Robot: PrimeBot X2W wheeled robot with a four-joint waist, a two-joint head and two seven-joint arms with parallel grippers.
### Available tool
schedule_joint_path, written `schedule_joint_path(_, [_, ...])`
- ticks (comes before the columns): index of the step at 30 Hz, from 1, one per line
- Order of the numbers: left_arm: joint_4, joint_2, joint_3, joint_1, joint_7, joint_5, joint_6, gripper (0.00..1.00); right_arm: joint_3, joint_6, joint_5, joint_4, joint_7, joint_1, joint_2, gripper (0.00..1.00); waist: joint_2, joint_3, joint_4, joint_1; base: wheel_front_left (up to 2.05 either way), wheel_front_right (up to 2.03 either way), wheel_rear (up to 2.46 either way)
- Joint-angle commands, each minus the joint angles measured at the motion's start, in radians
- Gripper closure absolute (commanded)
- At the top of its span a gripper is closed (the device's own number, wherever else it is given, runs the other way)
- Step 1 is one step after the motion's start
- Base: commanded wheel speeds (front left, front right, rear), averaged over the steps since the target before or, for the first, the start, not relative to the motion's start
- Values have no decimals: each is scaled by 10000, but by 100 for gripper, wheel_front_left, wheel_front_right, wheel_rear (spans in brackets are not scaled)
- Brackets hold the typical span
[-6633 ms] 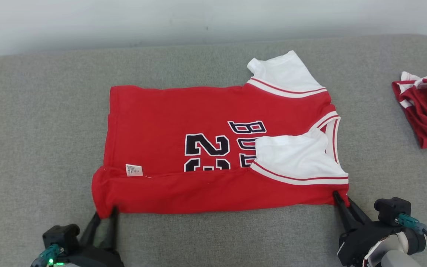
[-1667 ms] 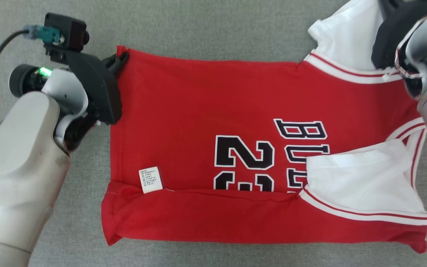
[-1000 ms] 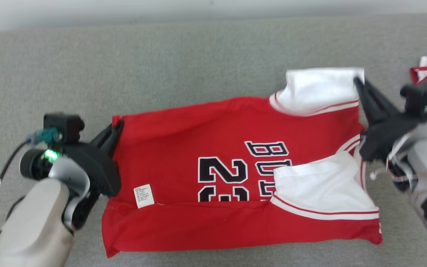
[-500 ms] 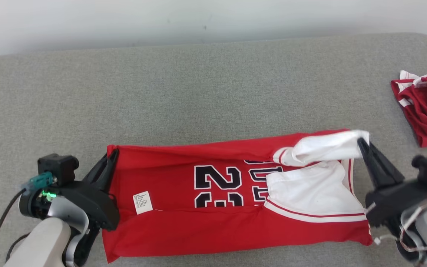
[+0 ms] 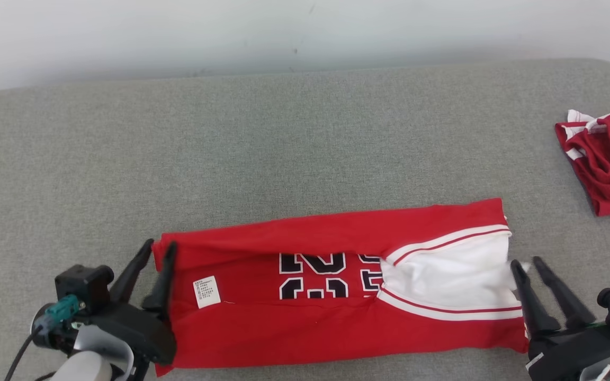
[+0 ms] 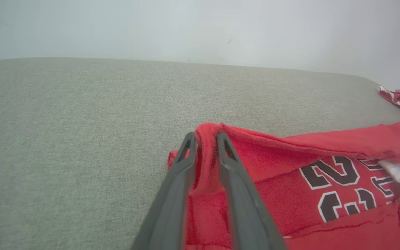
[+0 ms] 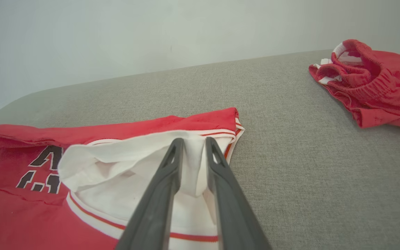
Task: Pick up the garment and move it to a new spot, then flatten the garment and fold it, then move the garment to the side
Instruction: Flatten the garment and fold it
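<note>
garment (image 5: 331, 330): folded strip, near side of grey cushion (image 5: 284, 159) | left gripper (image 5: 160, 244): fingers apart, straddling its far-left red corner | right gripper (image 5: 526, 261): fingers apart, straddling white sleeve at right end

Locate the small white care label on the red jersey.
In the head view, the care label lies on the red jersey at its left end, just right of the left tool and left of the black number print.
</note>
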Motion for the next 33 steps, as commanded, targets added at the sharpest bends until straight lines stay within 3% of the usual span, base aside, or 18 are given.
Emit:
schedule_joint_path(1, [-120, -4, 48, 204, -105, 52, 100, 0, -110, -28, -65, -90, 33, 120, 62, 0, 1, -47, 18, 0, 0, 0, 0])
schedule_joint_path(9, [-1134, -85, 1067, 1045, -474, 455, 513, 0, -916, -28, -327, -384, 497, 419, 255, 0, 1, -285, 245, 0, 0, 0, 0])
schedule_joint_path(16, [-2841, -856, 3096, 2264, -461, 2201, 829, 0, -1181, -28, -751, 469, 1044, 52, 354, 0, 1, -386, 521, 0, 0, 0, 0])
schedule_joint_path(27, [-3449, -2675, 4921, 3832, -464, 3914, -171, 0, -986, -28, -1013, 2322, 1712, -685, 685, 0, 1, -463, 907, 0, 0, 0, 0])
schedule_joint_path(33, [-3315, -3118, 5183, 3993, -463, 4607, -624, 0, -662, -28, -1028, 3365, 1894, -1225, 841, 0, 1, -468, 1030, 0, 0, 0, 0])
